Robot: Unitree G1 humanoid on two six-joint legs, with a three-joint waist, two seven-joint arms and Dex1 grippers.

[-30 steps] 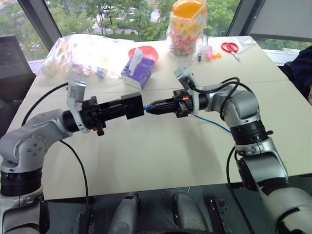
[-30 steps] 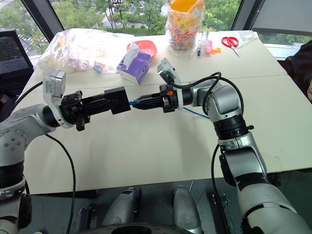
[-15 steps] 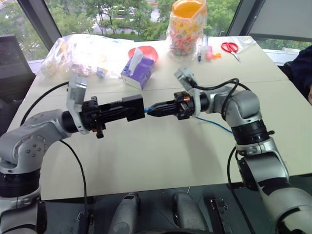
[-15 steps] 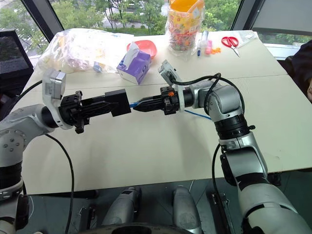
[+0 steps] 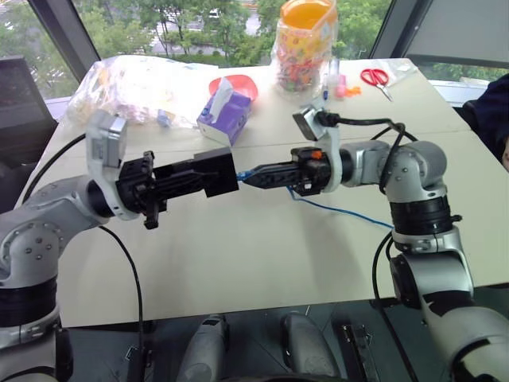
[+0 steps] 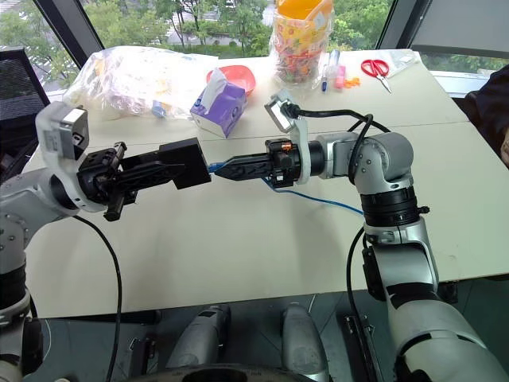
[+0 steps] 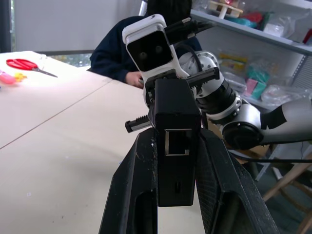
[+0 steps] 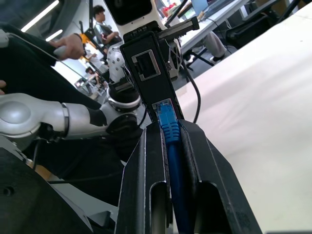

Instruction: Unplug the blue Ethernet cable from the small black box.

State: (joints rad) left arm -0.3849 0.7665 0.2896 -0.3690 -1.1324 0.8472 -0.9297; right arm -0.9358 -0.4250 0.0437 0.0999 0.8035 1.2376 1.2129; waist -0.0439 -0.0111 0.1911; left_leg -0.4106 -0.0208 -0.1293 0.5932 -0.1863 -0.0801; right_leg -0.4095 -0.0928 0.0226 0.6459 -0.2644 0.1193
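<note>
Both arms hold their pieces up over the middle of the bench [image 5: 238, 263], clear of its surface, so that box and plug can be drawn apart along one straight line. The left pincer [image 5: 208, 173] is pinching the small black box [image 5: 217, 172] between its two fingers, with a port facing outward toward the other arm; that grip seems meant to brace the box against the pull. The right pincer [image 5: 253, 176] is pressed together on the blue Ethernet cable [image 5: 342, 212] just behind its plug, the natural place to pull without straining the cord. In the right wrist view the plug [image 8: 165, 111] sits at the box's lower port, and whether it is seated or just freed cannot be told. The cord trails slack toward the bench's right edge.
</note>
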